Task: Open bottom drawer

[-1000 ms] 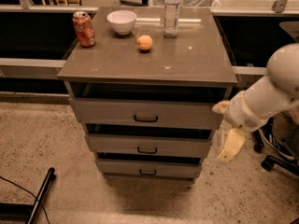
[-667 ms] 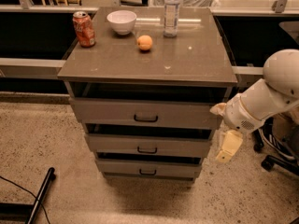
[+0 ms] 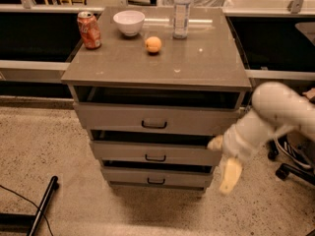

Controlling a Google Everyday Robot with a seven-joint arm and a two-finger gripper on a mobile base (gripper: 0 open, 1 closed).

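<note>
Now, in the camera view, the pincer hangs off the tabletop's front right corner, low beside the cabinet and level with the gap between the middle drawer and the bottom drawer. Against the pictures of a moment earlier, it has dropped lower and drifted in toward the cabinet, so it now overlaps the right end of the lower drawer fronts instead of standing clear of them. It looks wide, its two cream prongs apart with nothing between them.

The bottom drawer sits below the tabletop's front edge, lowest of three, and has not shifted. Its small black handle is untouched, well to the left of the pincer. To my eye the approach is under way but the pull is not begun, and the pincer must yet travel left to the handle.

On the tabletop a red soda can stands at the rear left corner, a white bowl and a clear water bottle along the rear edge, and an orange nearer the middle. The can's lettering and the bottle's label are too blurred to read.
</note>
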